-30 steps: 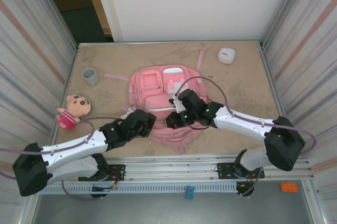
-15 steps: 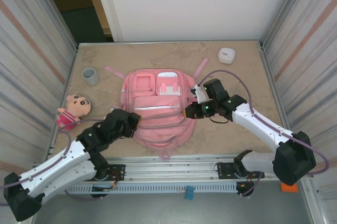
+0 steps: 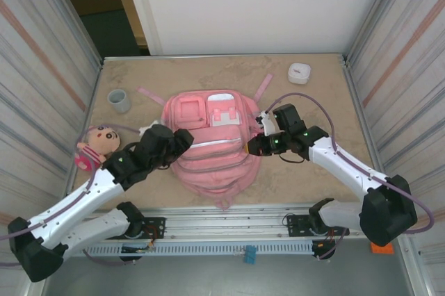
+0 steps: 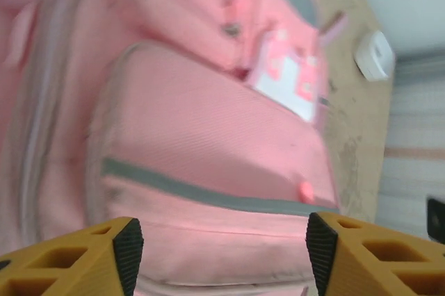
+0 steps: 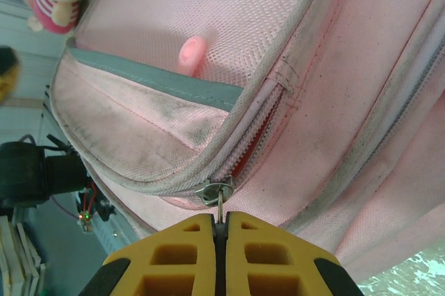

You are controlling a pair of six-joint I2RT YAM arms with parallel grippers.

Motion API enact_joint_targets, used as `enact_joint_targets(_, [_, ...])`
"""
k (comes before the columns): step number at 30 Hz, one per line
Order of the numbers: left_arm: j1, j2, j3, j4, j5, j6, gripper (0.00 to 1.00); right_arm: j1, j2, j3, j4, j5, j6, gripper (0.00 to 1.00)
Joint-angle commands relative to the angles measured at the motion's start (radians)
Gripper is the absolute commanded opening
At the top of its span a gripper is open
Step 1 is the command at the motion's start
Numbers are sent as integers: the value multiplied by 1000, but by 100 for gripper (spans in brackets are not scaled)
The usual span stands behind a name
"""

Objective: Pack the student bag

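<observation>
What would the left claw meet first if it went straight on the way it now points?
Most likely the pink backpack. The open left claw points at its front panel with nothing between them, though how far off the fabric lies is unclear.

The student bag is made of matt pink woven cloth, soiled grey at the seams. Its zipper pull is formed of shiny metal. The right gripper is moulded in matt yellow plastic.
</observation>
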Motion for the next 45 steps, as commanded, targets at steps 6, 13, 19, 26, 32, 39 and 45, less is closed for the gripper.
enact_joint_targets(6, [-2,56,61,207,258,1090,59,-13,-30,-11,63,-61,37,0])
enact_joint_targets(13, [-5,312,205,152,595,1559,51,-11,-23,-3,61,-66,45,0])
enact_joint_targets(19, [-62,551,346,133,592,1732,57,-12,-33,-19,72,-69,56,0])
enact_joint_targets(26, [-76,665,376,129,598,1761,59,-15,-39,-17,80,-63,56,0])
enact_joint_targets(32, [-78,662,335,116,549,1781,32,-16,-39,-26,88,-74,62,0])
enact_joint_targets(39, [-83,610,304,93,602,1799,8,-72,-19,-47,90,12,106,0])
enact_joint_targets(45, [-84,540,259,112,661,1827,0,-101,28,-65,194,80,187,0])
